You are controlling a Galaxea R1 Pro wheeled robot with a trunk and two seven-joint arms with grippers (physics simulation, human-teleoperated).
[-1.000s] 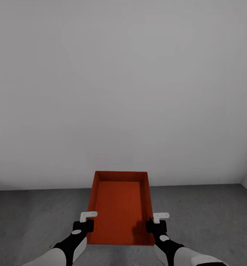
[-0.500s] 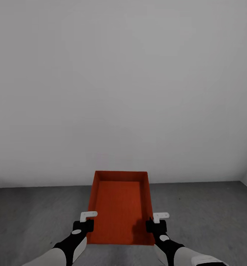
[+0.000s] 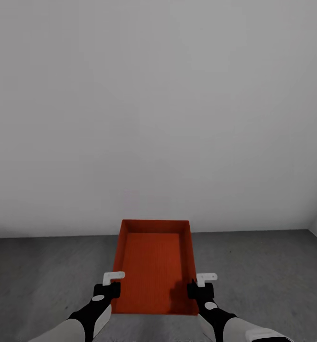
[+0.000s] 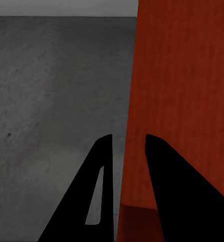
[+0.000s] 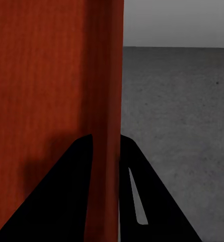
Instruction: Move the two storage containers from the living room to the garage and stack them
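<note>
A bare room with a dark grey, rough floor (image 3: pixel 272 285) and a plain pale grey wall (image 3: pixel 158 104) lies ahead of the robot, with a second wall meeting the first at a corner on the far right edge of the head view. Nearest the camera, the two white-and-black forearms reach forward from the bottom of that view, one on each side of a single orange-red storage container (image 3: pixel 153 268). The left hand (image 3: pixel 112 285) sits at the near left corner of the container, and in the left wrist view its two dark fingers (image 4: pixel 164 196) straddle the thin left wall, one inside the bin and one outside over the grey floor, clamped on that wall. The right hand (image 3: pixel 200 285) sits at the near right corner in the same way; in the right wrist view its fingers (image 5: pixel 71 191) press against both faces of the right wall, gripping it. The container is open-topped and rectangular, its long side running away from the robot, its ribbed inner bottom in full sight and a small shadow falling inside its near right corner. It is held level between the two hands, over the floor. Beyond its far end the floor runs a short way to the foot of the wall.
</note>
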